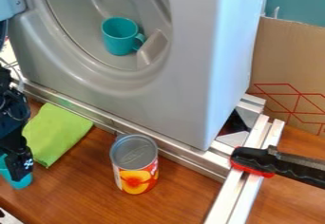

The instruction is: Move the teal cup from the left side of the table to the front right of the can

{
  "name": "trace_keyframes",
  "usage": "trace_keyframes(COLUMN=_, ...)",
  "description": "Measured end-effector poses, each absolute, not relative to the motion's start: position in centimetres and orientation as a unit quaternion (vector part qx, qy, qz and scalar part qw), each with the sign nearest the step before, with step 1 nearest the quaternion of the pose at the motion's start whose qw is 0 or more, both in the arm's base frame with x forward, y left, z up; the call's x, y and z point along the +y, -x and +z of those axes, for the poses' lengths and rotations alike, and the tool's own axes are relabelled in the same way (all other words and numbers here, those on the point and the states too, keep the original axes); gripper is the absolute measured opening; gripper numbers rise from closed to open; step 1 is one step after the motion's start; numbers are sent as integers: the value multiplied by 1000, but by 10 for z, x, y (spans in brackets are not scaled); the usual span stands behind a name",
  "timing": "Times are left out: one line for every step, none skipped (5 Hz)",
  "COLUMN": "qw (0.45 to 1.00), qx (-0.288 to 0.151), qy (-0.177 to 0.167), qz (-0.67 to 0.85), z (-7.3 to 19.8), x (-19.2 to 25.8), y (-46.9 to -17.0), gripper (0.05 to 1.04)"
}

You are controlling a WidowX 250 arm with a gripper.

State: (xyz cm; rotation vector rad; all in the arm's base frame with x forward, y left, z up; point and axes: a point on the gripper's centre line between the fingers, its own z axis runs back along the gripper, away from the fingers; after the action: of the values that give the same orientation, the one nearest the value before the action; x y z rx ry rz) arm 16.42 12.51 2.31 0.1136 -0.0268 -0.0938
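Note:
The black gripper (pixel 18 163) is low at the left edge, pointing down over the wooden table. A teal object (pixel 23 182), partly hidden behind it, is right at its lower end; whether it is gripped I cannot tell. Just right of the gripper, a green cloth (pixel 60 129) lies flat against the metal rail. Farther right stands an upright can (pixel 135 165) with a grey top and an orange fruit label. A teal cup (pixel 120 37) with a handle rests inside the round hollow of the grey machine (pixel 146 105), well above and right of the gripper.
Metal rails (pixel 181 153) run along the machine's base, with others (pixel 244 190) crossing the table at the lower right. A black and red clamp (pixel 257 161) sits on them. Behind, at the right, stands a cardboard box (pixel 289 57). A white perforated piece (pixel 7 218) lies at the bottom left.

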Motion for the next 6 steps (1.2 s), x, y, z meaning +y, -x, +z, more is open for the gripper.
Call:
trace_keyframes(qw=998, qx=-15, qy=-48, qz=-37, z=15, x=123, y=-166, gripper=1000)
trace_keyframes(qw=998, qx=-17, qy=-46, qz=-44, z=11, x=116, y=-170, gripper=1000)
trace_keyframes(qw=998, qx=-12, qy=-41, qz=-40, z=4, x=114, y=-169, gripper=999)
trace_keyframes(qw=998, qx=-4, qy=-38, qz=-42, z=-3, x=115, y=-168, gripper=958)
trace_keyframes(qw=998, qx=9, qy=-33, qz=-46, z=-8, x=116, y=-164, gripper=674)
trace_keyframes(qw=998, qx=27, qy=-45, qz=-31, z=-5, x=125, y=-158, gripper=377)
